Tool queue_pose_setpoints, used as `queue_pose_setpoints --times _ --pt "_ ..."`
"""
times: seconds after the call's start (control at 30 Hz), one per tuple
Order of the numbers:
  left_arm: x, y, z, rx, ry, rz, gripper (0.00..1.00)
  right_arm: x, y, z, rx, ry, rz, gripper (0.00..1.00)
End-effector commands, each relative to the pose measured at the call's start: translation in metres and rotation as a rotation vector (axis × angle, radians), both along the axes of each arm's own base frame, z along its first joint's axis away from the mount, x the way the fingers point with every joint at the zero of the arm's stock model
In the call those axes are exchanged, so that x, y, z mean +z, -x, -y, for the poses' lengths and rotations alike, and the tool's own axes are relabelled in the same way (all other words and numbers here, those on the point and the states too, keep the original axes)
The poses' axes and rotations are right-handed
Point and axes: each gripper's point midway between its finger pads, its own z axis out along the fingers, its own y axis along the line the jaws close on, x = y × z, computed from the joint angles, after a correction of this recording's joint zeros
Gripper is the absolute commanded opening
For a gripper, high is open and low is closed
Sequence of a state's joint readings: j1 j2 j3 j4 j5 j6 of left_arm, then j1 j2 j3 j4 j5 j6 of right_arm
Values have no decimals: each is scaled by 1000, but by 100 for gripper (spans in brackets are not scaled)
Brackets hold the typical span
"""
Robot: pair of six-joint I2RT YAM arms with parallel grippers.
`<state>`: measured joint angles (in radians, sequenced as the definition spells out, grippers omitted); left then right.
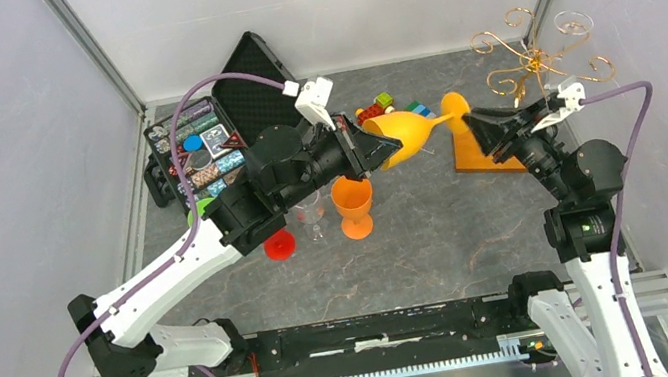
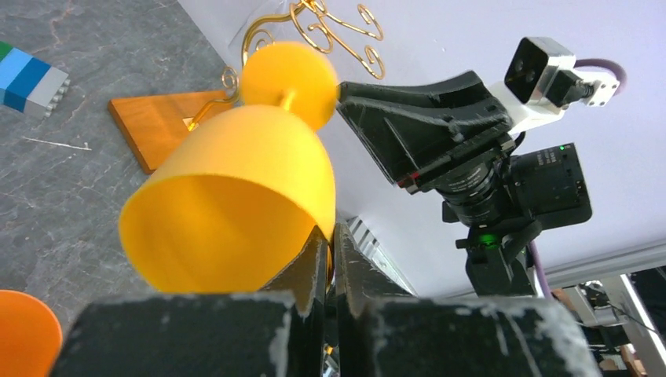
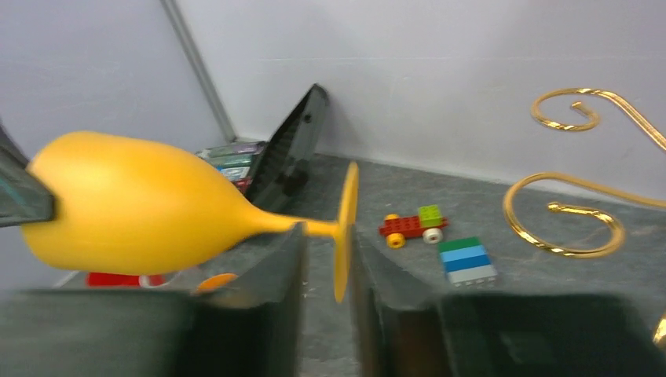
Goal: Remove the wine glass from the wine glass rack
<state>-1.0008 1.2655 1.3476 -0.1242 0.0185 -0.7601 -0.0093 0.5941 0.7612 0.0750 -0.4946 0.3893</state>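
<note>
Grip check first: the left gripper (image 2: 331, 237) is pinched together on the rim of the wine glass (image 1: 410, 132), with the thin wall of the bowl squeezed between its scuffed black fingers. The right gripper (image 3: 326, 243) is only a little apart and straddles the glass's flat round foot. There's a visible gap on the stem side. The other finger sits right up against the disc, and I can't tell whether it actually touches.

The glass itself is off the wine glass rack (image 1: 533, 63). It hangs sideways in the air just beside the rack, on the left arm's side, with the foot end nearest the rack and the mouth pointing away. It's opaque yellow and smooth, with a tulip-shaped bowl, skinny stem and thin foot.

The rack is shiny gold wire curled into scrolls on a flat rectangular orange-brown wooden base. It stands on the grey, stone-patterned table (image 1: 440, 243).

Farther out on that same side of the rack are an orange goblet (image 1: 353, 208) standing upright, a small clear glass (image 1: 312, 214), some coloured toy bricks (image 1: 388, 104) and an open black case (image 1: 254, 80).
</note>
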Motion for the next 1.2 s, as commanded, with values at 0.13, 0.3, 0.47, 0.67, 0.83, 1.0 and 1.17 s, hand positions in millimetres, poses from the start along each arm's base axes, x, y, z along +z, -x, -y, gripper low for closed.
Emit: queue_pose_setpoints --times 0.13,0.3,0.47,0.67,0.83,1.0,1.17 --pt "7 0 -12 -21 -156 139 2 23 12 1 -12 111 111 73" --pt "-30 4 -10 -93 -357 116 2 36 19 7 -53 133 144 82" --pt "-77 3 -5 -139 -570 54 2 46 22 23 -151 139 150 82" --pt "-130 0 11 -184 -811 18 2 59 28 68 -413 162 153 82" --pt "-172 -6 24 -216 -1010 -6 2 60 35 97 -574 202 137 81" --pt "-196 -27 33 -168 -1135 0 2 57 36 107 -623 224 116 82" --pt "-201 -36 45 -172 -1146 26 2 53 33 105 -612 229 106 81"
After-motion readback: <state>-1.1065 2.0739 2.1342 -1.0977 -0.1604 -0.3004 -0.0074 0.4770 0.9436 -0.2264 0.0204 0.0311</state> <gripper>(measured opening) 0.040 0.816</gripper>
